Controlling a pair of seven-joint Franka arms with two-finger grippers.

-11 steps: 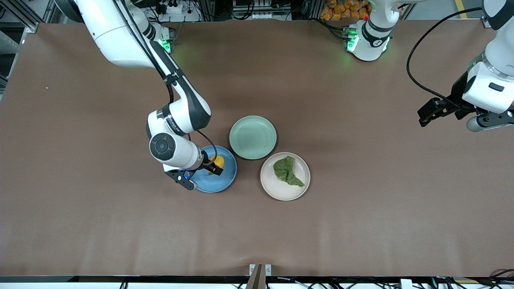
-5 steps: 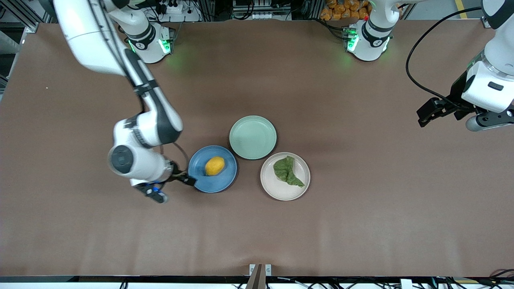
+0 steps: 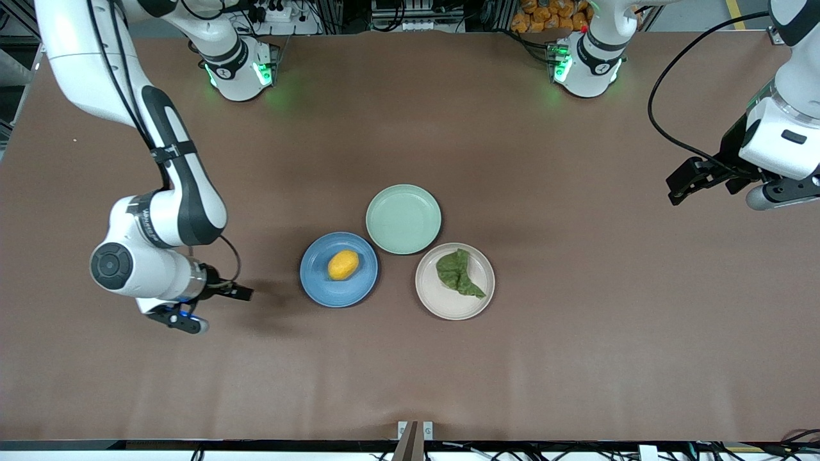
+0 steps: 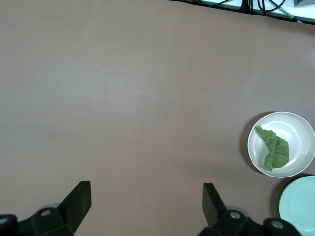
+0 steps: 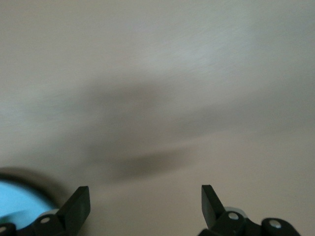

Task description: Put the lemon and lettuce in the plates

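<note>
The smooth oval yellow lemon (image 3: 343,264) rests in the glossy round blue plate (image 3: 320,285); the wrinkly dark green lettuce leaf (image 3: 458,273) lies in the beige-white plate (image 3: 442,304), mid-tabletop. Both the right gripper (image 3: 214,306) and the left gripper (image 3: 682,187) hang released, empty.

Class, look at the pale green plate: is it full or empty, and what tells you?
Empty. The front view shows the pale green plate with a bare surface; the lemon lies in the blue plate and the lettuce in the beige-white plate.
</note>
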